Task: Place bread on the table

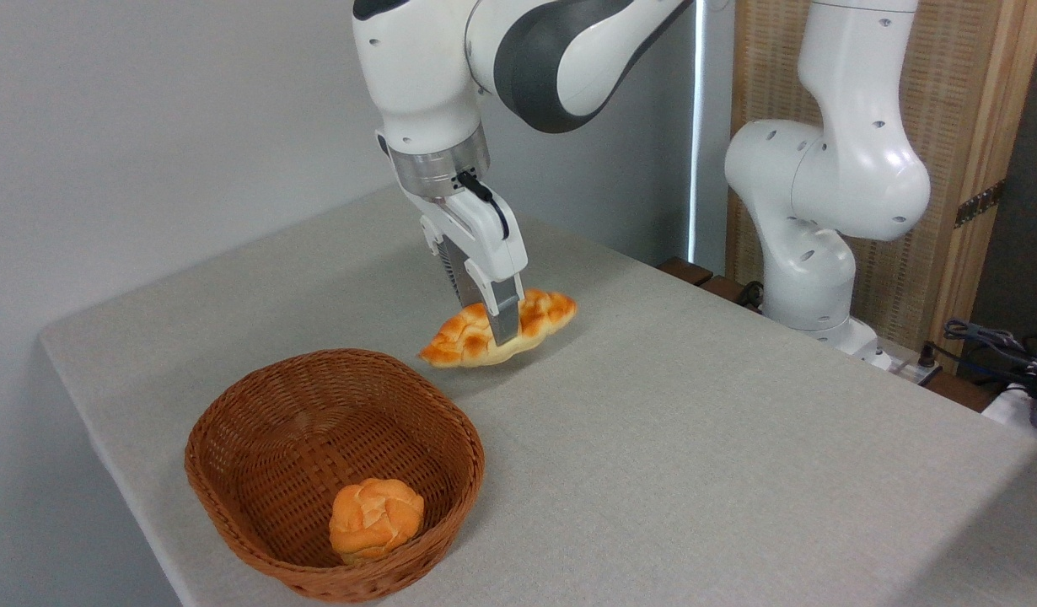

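Note:
The bread (464,339), a long braided golden-orange loaf with pointed ends, hangs slightly above the grey-beige table (695,438), just behind the wicker basket. Its left end tilts down and a shadow lies under it. My gripper (500,330) comes straight down from above and is opening at the bread's middle. One finger (505,316) shows in front of the loaf; the other is hidden behind it.
A brown wicker basket (232,497) stands near the table's front left edge with a small round orange bun (375,518) inside. The arm's white base (814,253) rises at the table's back right, and cables (991,346) lie beyond the right edge.

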